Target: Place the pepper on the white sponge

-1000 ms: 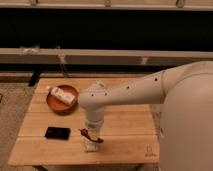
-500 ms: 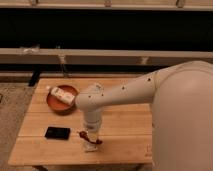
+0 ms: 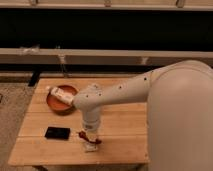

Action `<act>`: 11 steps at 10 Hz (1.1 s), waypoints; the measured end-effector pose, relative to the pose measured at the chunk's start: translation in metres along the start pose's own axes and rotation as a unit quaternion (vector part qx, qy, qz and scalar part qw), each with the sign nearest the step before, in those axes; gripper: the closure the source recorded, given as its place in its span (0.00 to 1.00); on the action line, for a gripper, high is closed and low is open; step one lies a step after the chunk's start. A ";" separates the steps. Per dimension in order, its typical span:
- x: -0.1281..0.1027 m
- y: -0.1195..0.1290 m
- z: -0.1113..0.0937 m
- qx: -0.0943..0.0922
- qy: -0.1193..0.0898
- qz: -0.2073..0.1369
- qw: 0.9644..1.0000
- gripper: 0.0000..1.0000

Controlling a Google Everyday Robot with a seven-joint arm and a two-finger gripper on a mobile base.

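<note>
The white sponge (image 3: 90, 147) is a small whitish pad near the front edge of the wooden table (image 3: 125, 135). The dark red pepper (image 3: 89, 138) lies over the sponge's top, its stem end pointing left. My gripper (image 3: 89, 133) hangs straight down from the white arm (image 3: 115, 95) directly above the pepper and sponge, its tips at the pepper.
A round reddish-brown bowl (image 3: 57, 102) holding a white bottle with orange marks (image 3: 62, 95) sits at the table's back left. A black flat rectangle (image 3: 57, 133) lies left of the sponge. A dark bench and rail run behind the table.
My arm has shifted a little left and lowered, bringing the gripper and pepper down over the sponge.
</note>
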 end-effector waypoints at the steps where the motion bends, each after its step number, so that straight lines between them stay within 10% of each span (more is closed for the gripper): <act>1: 0.000 -0.004 0.000 0.003 0.002 0.003 1.000 0.23; 11: 0.000 -0.023 -0.003 0.011 -0.011 0.032 0.999 0.20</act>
